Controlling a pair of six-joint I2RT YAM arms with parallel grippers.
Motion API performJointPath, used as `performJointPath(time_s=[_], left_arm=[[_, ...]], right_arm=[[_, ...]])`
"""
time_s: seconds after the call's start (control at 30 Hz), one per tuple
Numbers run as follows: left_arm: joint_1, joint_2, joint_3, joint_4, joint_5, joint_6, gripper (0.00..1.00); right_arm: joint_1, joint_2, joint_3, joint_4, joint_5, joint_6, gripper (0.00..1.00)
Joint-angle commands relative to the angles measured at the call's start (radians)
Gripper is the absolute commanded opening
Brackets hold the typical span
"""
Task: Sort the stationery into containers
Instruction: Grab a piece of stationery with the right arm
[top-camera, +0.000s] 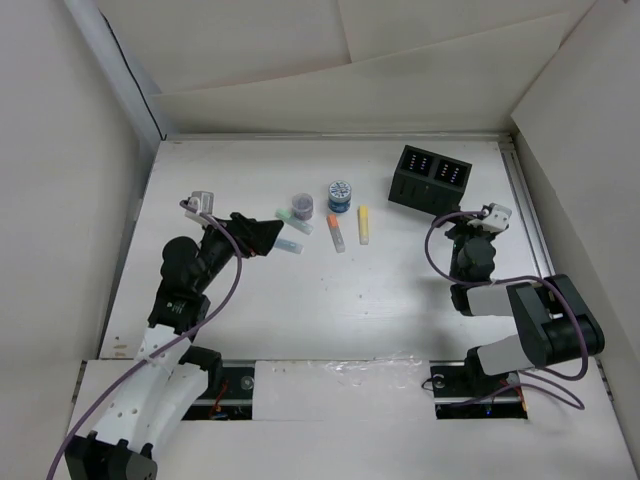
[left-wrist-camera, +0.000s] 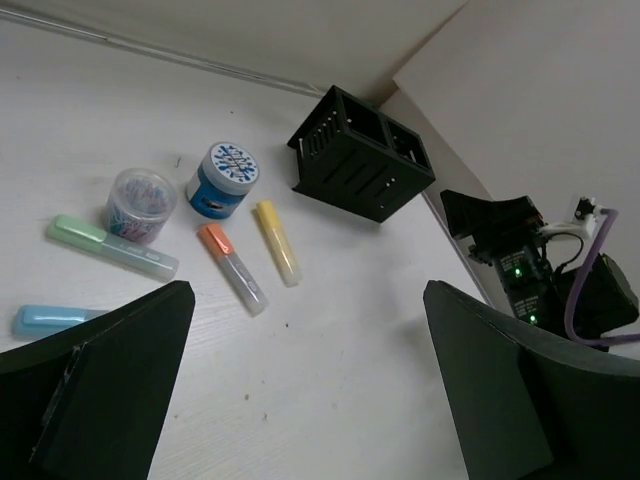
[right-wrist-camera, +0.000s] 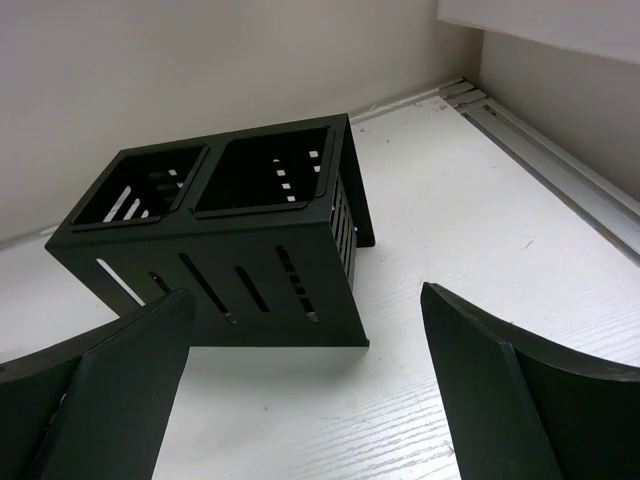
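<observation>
With both the left tool and the right tool spread and empty, and the markers and tubs crowded on the tabletop left of the black box, a neighbour could be knocked away if one marker is gripped off-centre.

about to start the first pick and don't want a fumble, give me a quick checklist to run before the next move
1. Left gripper open and empty: ok.
2. Right gripper open and empty: ok.
3. Both compartments of the black box free of items: ok.
4. Yellow marker lying apart from orange-white marker: ok.
5. Mint green marker clear of grey-purple tub: cannot tell, they look very close.
</observation>
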Motion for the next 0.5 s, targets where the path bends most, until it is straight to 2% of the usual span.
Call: performJointPath(time_s=[0.0,0.1,0.2,0.3,0.43,0.47], left_arm=[[-0.002,-0.016,0.009,0.022,-0.100,-0.005,1.00],[-0.002,-0.001,0.062,-0.084,-0.171,-0.005,1.00],[-0.002,0.009,0.062,-0.059,-0.133,-0.005,1.00],[-0.002,0.019,0.072,-0.108,-0.189,-0.015,1.00],[-0.002,-0.030,0.054,-0.082,-0.200,-0.001,1.00],[-0.002,-0.039,0.040,-0.073,-0.182,-0.001,1.00]], right_arm=[[0.010,-0.004,0.010,0.047,0.024,0.010,1.00],[0.010,-0.027,0.020,0.001,0.024,0.020,1.00],[0.027,-0.027,0.020,0.030,0.039,0.008,1.00],[0.027,-0.027,0.020,0.021,0.039,0.008,1.00],[-0.004,-0.047,0.035,-0.063,-0.002,0.043,1.00],[0.005,-0.047,0.044,-0.028,0.010,0.017,1.00]])
